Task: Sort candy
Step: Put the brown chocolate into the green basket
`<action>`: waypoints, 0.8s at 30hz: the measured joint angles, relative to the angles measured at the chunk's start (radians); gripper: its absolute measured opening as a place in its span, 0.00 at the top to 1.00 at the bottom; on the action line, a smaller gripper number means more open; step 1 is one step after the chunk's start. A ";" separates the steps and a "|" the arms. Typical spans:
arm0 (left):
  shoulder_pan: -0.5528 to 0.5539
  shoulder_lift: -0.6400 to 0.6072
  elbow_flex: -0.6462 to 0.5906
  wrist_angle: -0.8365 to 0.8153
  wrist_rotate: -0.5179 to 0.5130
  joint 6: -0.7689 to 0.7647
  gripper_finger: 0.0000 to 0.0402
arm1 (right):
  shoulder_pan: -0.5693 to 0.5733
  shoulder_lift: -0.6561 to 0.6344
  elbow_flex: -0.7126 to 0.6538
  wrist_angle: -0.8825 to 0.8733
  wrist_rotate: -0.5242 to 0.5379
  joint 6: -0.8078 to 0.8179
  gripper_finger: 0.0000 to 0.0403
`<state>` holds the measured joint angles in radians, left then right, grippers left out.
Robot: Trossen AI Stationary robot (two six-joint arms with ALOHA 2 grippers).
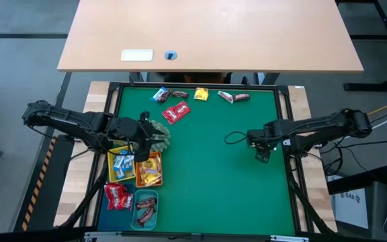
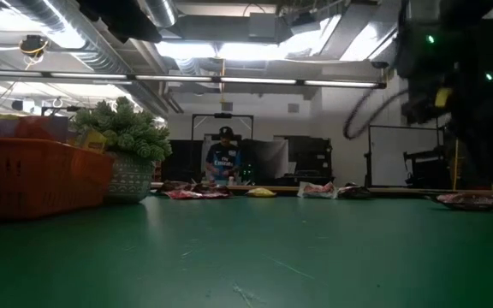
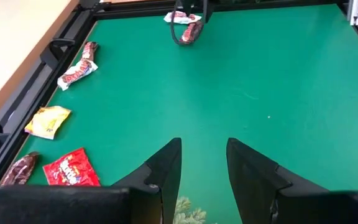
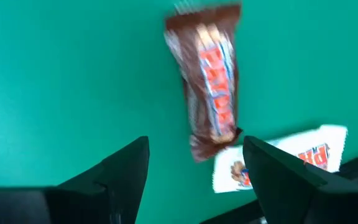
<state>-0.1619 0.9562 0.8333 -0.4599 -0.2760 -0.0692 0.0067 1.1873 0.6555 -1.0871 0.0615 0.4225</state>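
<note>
Loose candy lies along the 12 o'clock edge of the green mat [image 1: 207, 154]: blue-white wrapper [image 1: 159, 95], dark brown bar [image 1: 179, 93], yellow packet [image 1: 201, 95], red packet [image 1: 175, 113] just below these, and a white-wrapped piece [image 1: 225, 97] touching another brown bar [image 1: 240, 97] toward 1 o'clock; sorted candy sits in four small trays at 8 o'clock: blue-white wrappers in the yellow tray [image 1: 112, 164], yellow packets in the orange tray [image 1: 155, 173], red packets in the blue tray [image 1: 107, 195], brown bars in the teal tray [image 1: 145, 208]; grey-green spiky plant ball [image 1: 157, 133] just at 12 o'clock of the trays; left gripper [image 1: 142, 134] hangs over the plant and yellow tray, jaws parted, nothing between them, left wrist view shows both fingers [image 3: 166, 168] apart over bare mat; right gripper [image 1: 262, 152] hovers at 3 o'clock of the mat, well apart from the candy row in the high view, jaws wide apart and empty; right wrist view shows a brown bar [image 4: 209, 78] and white wrapper [image 4: 284, 155] beyond its fingers, not between them; low view: orange basket [image 2: 32, 175] and plant at left, candy row far across the mat, a person [image 2: 223, 158] standing in the room behind.
</note>
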 joint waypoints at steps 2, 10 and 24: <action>0.000 0.000 0.000 0.000 -0.003 0.000 0.70 | 0.000 0.006 -0.042 0.028 0.018 0.000 0.36; 0.000 0.000 0.000 0.001 -0.003 0.001 0.70 | -0.001 0.008 -0.097 0.121 0.051 0.068 0.36; 0.000 0.000 0.000 0.001 -0.003 0.001 0.70 | -0.001 0.008 -0.135 0.212 0.062 0.090 0.58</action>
<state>-0.1622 0.9562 0.8333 -0.4587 -0.2794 -0.0681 0.0059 1.1956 0.5200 -0.8749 0.1236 0.5125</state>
